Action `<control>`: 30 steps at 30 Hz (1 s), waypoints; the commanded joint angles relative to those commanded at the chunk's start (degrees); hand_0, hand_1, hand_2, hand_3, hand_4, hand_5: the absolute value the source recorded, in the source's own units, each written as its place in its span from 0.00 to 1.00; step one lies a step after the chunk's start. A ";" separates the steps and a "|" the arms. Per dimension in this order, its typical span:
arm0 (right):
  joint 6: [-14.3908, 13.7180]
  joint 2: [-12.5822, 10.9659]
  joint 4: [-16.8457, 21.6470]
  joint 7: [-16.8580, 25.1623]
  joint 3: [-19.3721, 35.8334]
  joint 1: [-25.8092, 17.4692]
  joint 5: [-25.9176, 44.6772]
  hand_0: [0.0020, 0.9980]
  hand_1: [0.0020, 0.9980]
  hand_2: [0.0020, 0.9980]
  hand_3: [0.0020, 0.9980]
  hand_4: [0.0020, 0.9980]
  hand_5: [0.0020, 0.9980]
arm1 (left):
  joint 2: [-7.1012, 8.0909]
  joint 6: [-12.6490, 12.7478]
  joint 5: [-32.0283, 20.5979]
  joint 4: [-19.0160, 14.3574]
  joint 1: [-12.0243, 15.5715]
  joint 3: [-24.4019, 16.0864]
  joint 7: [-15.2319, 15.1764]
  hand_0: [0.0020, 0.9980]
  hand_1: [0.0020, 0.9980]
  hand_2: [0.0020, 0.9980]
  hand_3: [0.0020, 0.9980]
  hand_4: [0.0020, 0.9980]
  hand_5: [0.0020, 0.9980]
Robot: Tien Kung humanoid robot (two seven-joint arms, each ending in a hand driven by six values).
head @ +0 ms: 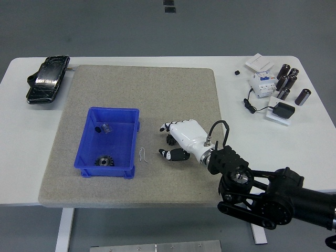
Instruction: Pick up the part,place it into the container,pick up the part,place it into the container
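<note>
Covering most of the white table (21,173), a grey mat (157,89) is carrying a blue container (86,144) at its left side. Reaching in from the lower right, the right hand (178,140) is resting low on the mat right of the container, its fingers (169,154) curling loosely around a small dark part (170,140). A black gear (104,161) is lying inside the container, and a thin wire clip (143,155) is lying just beside its right wall.

A glossy blue plastic container (86,147) sits on a rough grey felt-like mat (157,94) over the smooth white table (315,142).
</note>
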 joint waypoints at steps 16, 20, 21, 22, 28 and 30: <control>-0.30 0.31 -3.43 1.43 -1.93 1.02 1.90 0.35 0.54 0.67 0.70 0.71 0.39 | -0.06 0.00 -0.36 0.06 -0.18 0.31 -0.27 0.68 0.64 0.60 0.59 0.67 0.30; -0.49 0.28 -3.79 1.74 -2.16 1.03 2.24 0.33 0.49 0.58 0.68 0.66 0.38 | -0.09 0.01 -0.36 0.06 -0.15 0.30 -0.27 0.68 0.64 0.60 0.59 0.67 0.30; -0.55 0.27 -3.87 1.82 -2.18 1.04 2.31 0.33 0.49 0.58 0.68 0.66 0.38 | -0.09 0.02 -0.37 0.06 -0.15 0.30 -0.27 0.68 0.64 0.60 0.59 0.67 0.30; -0.61 0.26 -3.97 1.89 -2.21 1.05 2.36 0.33 0.49 0.58 0.68 0.66 0.38 | -0.09 0.03 -0.39 0.06 -0.14 0.31 -0.28 0.68 0.64 0.60 0.59 0.67 0.30; -0.70 0.23 -4.65 2.23 -2.45 1.00 2.84 0.30 0.46 0.46 0.66 0.51 0.20 | -0.11 0.05 -0.66 0.08 -0.14 0.48 -0.40 0.68 0.64 0.60 0.59 0.67 0.30; -0.70 0.25 -4.79 2.31 -2.56 0.99 2.98 0.31 0.46 0.41 0.64 0.59 0.10 | -0.12 0.05 -0.68 0.09 -0.15 0.50 -0.43 0.68 0.64 0.60 0.59 0.67 0.30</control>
